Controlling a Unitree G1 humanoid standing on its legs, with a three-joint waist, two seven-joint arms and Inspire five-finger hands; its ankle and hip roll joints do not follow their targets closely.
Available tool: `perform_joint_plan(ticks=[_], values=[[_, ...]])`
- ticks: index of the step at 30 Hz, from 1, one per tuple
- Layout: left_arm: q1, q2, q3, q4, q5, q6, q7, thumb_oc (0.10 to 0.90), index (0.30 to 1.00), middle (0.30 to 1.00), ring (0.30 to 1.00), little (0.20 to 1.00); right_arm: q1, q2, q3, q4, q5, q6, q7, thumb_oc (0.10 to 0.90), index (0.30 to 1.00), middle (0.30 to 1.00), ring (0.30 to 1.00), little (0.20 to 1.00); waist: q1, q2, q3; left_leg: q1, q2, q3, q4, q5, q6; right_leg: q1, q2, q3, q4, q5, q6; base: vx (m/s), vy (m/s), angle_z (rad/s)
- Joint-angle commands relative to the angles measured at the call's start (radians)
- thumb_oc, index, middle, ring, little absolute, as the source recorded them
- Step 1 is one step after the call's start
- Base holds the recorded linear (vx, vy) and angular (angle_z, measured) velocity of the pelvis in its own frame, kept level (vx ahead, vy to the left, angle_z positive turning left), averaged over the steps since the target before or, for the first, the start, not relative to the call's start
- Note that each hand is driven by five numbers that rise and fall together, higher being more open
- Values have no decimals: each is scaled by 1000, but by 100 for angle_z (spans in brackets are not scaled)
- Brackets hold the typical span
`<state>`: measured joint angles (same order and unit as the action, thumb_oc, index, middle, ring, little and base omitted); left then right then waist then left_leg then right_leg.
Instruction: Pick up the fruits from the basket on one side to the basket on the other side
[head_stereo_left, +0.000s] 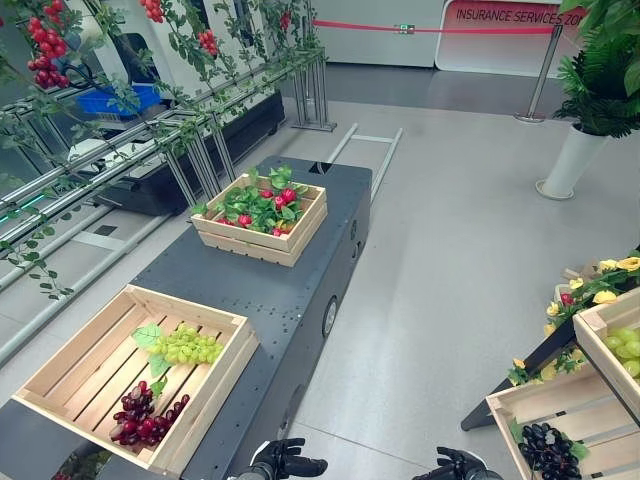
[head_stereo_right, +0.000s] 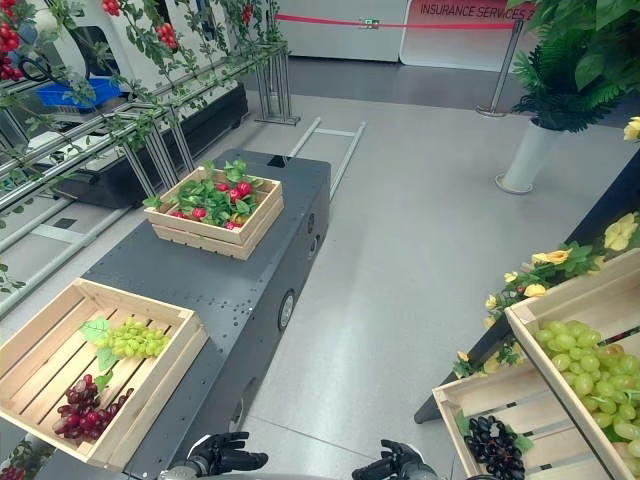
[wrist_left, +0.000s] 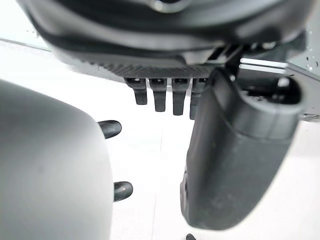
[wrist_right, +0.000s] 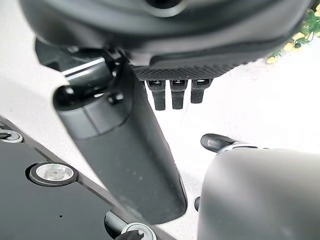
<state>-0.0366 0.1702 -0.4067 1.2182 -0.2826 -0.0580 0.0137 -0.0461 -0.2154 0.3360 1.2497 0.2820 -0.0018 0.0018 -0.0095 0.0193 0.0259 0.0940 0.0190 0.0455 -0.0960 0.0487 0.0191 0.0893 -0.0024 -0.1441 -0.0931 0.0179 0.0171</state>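
A wooden crate (head_stereo_left: 212, 400) on the dark platform (head_stereo_left: 280, 290) at my near left holds a green grape bunch (head_stereo_left: 185, 347) and a purple grape bunch (head_stereo_left: 145, 415). Farther along the platform, a second crate (head_stereo_left: 262, 245) carries red fruits (head_stereo_left: 270, 205) among leaves. At my right, a tilted crate (head_stereo_right: 545, 345) holds green grapes (head_stereo_right: 590, 370), and a lower crate (head_stereo_left: 560, 400) holds dark grapes (head_stereo_left: 548, 448). My left hand (head_stereo_left: 285, 462) and right hand (head_stereo_left: 460, 465) hang low over the floor between the two sides, fingers (wrist_left: 162, 97) relaxed, holding nothing.
A vine-covered metal rack (head_stereo_left: 190, 130) with red fruit clusters (head_stereo_left: 45, 40) runs along the far left. A potted plant (head_stereo_left: 585, 110) and a barrier post (head_stereo_left: 540, 75) stand at the back right. Yellow flowers (head_stereo_left: 600, 290) trim the right stand. Grey floor (head_stereo_left: 440, 270) lies between platform and stand.
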Motion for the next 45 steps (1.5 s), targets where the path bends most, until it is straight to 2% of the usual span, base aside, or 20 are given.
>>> perform_joint_plan(ticks=[1,3,9,11,17,21,26,29,30,32,33,34,35,36,37,40,42,45], values=[[-41,-31,-42,57,48,-43,-4,800,900,900,900,900,-45,55,53,57,-18,-30,11,800,900,900,900,900,26,-25,21,33,-62,11,9,-93,36,21,-14,17,6,-3,10,0,0,0],[-42,-30,-45,55,54,-52,-9,800,900,900,900,900,-45,55,54,57,-17,-30,12,800,900,900,900,900,26,-24,21,33,-62,11,9,-93,36,21,-15,16,6,-3,10,0,0,0],[-47,-20,-74,29,114,-143,41,800,900,900,900,900,-46,48,57,54,-18,-30,18,800,900,900,900,900,29,-22,26,34,-63,8,9,-92,36,23,-16,13,6,-5,8,0,0,0],[-53,-11,-81,5,137,-217,74,800,900,900,900,900,-49,44,59,51,-17,-29,21,800,900,900,900,900,34,-20,30,31,-63,4,9,-90,35,23,-17,8,6,-6,7,0,0,0],[-74,11,-110,-36,234,-269,176,800,900,900,900,900,-60,37,74,42,-16,-34,30,800,900,900,900,900,47,-19,49,23,-66,-10,9,-81,36,24,-18,-7,6,-6,4,-4,-36,2],[-95,38,-169,-61,321,-291,216,800,900,900,900,900,-77,21,92,34,-20,-29,40,800,900,900,900,900,55,-17,65,15,-62,-22,9,-75,36,23,-11,-22,6,-12,-3,10,-78,7],[-87,43,-181,-75,250,-268,162,800,900,900,900,900,-81,14,98,28,-35,-25,56,800,900,900,900,900,64,-18,75,20,-55,-28,9,-60,24,24,-2,-34,6,-20,-14,56,-89,8],[-85,30,-136,-68,135,-232,112,800,900,900,900,900,-86,10,96,10,-50,-16,75,800,900,900,900,900,71,-35,104,-50,-58,-1,159,-76,5,24,-21,-52,12,-7,-23,12,-51,15],[-84,27,-114,-60,93,-216,93,800,900,900,900,900,-84,6,91,-4,-47,-11,76,800,900,900,900,900,74,-43,123,-109,-57,-1,243,-59,-9,24,-28,-62,19,-4,-27,-26,-42,32],[-77,19,-61,-44,10,-190,75,800,900,900,900,900,-76,1,80,-20,-42,-7,72,800,900,900,900,900,80,-45,150,-186,-53,10,322,-15,-30,34,-34,-80,28,-10,-33,2,3,69],[-72,14,-38,-36,-2,-175,70,800,900,900,900,900,-71,2,72,-25,-36,-2,63,800,900,900,900,900,80,-45,158,-200,-42,36,312,-1,-39,43,-38,-96,33,-17,-35,84,93,89],[-68,4,-7,-17,49,-159,59,800,900,900,900,900,-61,6,53,-16,-7,-11,44,800,900,900,900,900,76,-39,160,-195,-8,106,239,23,-51,52,-42,-131,39,-31,-37,91,104,67],[-68,2,-5,-13,63,-158,62,800,900,900,900,900,-59,7,51,-14,-1,-14,40,800,900,900,900,900,74,-38,159,-193,-3,118,221,31,-54,54,-42,-137,39,-33,-37,137,129,70],[-67,-7,-9,4,100,-148,70,800,900,900,900,900,-55,12,42,-4,24,-25,25,800,900,900,900,900,73,-33,158,-182,12,143,163,45,-67,64,-40,-147,42,-48,-34,145,168,89],[-62,-20,-18,28,127,-148,84,800,900,900,900,900,-57,16,35,5,33,-33,9,800,900,900,900,900,72,-21,153,-160,31,162,30,80,-74,72,-36,-153,42,-59,-35,151,183,92],[-64,-32,-13,49,105,-146,118,800,900,900,900,900,-62,17,25,20,42,-29,-20,800,900,900,900,900,69,-15,138,-158,26,145,9,77,-56,66,-38,-155,42,-60,-33,103,198,49],[-70,-23,-14,46,162,-188,112,800,900,900,900,900,-54,16,4,40,64,-55,-10,800,900,900,900,900,72,-24,117,-112,14,147,9,31,-38,80,-59,-167,68,-91,-13,220,256,-9],[-76,-10,-38,21,201,-193,120,800,900,900,900,900,-48,23,-9,30,70,-72,-27,800,900,900,900,900,81,-31,103,-95,-2,137,9,14,-15,78,-82,-174,131,-119,6,171,200,-28]])
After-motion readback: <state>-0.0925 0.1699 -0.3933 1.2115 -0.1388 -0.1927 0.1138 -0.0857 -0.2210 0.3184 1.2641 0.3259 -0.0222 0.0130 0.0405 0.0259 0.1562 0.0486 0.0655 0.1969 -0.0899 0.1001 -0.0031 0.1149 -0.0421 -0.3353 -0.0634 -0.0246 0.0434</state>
